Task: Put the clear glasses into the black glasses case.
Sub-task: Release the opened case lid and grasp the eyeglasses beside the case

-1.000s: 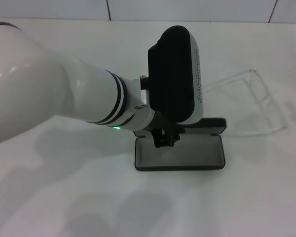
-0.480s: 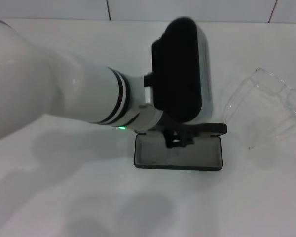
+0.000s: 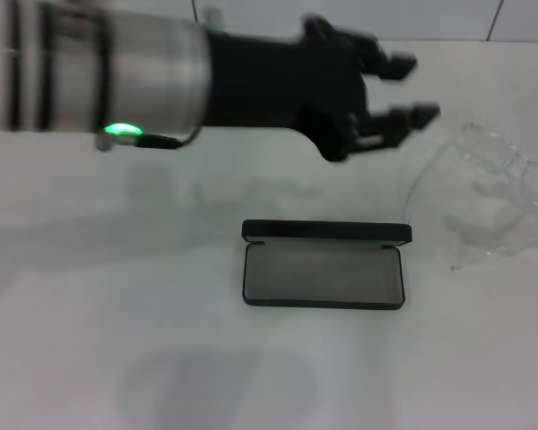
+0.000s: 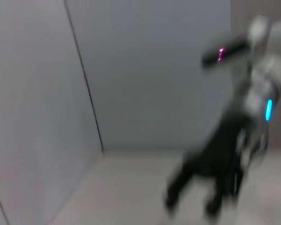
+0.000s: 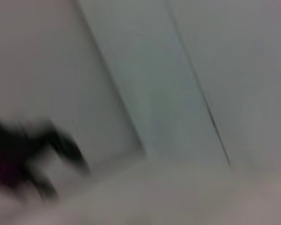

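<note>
The clear glasses point(image 3: 480, 193) lie near the right edge of the white worktop point(image 3: 117, 340), temple tips towards the black glasses case point(image 3: 324, 269). The case lies open mid-worktop, long axis left to right. No writing is visible. The left gripper point(image 3: 412, 90) hovers behind it, fingers point(image 3: 396, 63) spread, empty. The right gripper's point(image 4: 192, 206) fingers: cannot tell.

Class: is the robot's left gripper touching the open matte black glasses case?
Apart. In the head view the left gripper, fingers open, hangs above and behind the black glasses case, with bare white table between them.
</note>
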Controlling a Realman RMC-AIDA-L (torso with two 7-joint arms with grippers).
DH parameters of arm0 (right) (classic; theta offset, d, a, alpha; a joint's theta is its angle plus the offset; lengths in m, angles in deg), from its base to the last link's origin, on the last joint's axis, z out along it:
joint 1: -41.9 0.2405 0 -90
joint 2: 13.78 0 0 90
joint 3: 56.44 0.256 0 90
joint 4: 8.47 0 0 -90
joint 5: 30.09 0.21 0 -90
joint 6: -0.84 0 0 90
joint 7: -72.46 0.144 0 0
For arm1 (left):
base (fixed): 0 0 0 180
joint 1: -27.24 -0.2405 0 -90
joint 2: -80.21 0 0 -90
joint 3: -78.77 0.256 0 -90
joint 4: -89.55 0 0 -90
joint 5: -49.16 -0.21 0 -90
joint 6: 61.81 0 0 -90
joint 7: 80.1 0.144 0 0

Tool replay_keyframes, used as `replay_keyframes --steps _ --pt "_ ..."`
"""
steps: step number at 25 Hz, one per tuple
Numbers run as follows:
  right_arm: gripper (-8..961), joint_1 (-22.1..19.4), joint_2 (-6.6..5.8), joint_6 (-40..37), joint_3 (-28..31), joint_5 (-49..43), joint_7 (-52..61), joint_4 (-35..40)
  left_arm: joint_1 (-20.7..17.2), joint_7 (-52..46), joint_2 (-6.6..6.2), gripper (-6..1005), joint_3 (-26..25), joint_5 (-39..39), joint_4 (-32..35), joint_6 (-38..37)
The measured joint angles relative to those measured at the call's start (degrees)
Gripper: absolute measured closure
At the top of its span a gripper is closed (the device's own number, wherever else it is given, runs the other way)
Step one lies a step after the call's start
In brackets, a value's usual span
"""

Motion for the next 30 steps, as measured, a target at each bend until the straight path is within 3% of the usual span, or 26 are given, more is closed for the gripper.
replay_keyframes --steps 2,4,6,8,11,14,22,30 --pt "103 1.67 1.32 3.17 -8.11 -14.8 13.43 17.94 -1.89 4.49 -0.01 548 -6.07 9.95 -5.15 -3.01" --pt "109 2.57 1.64 3.4 -10.13 -18.88 16.36 21.41 -2.4 5.61 -0.01 549 -7.24 11.87 -6.55 -4.07" --pt "114 5.44 2.05 3.15 -13.59 -27.34 22.14 27.43 -3.34 7.74 -0.03 550 -9.21 15.39 -9.96 -6.02" --pt "119 9.57 1.79 1.59 -15.44 -34.69 26.32 28.55 -4.0 9.61 -0.03 551 -10.11 17.69 -12.97 -7.36" --pt "127 14.93 1.32 -0.51 -16.3 -43.68 29.5 25.67 -4.4 12.14 -0.03 552 -10.85 20.1 -16.88 -8.73" --pt "134 18.43 1.6 0.23 -16.45 -49.81 29.7 21.01 -4.01 14.37 -0.05 553 -11.14 21.78 -20.09 -9.75" --pt "218 20.69 1.95 11.64 -21.67 -53.28 29.26 11.78 -4.64 16.09 -0.12 555 -12.45 22.97 -22.03 -12.14" --pt "252 22.57 2.22 18.37 -21.94 -52.85 26.34 3.58 -3.93 16.46 -0.11 557 -12.59 23.0 -22.99 -12.41"
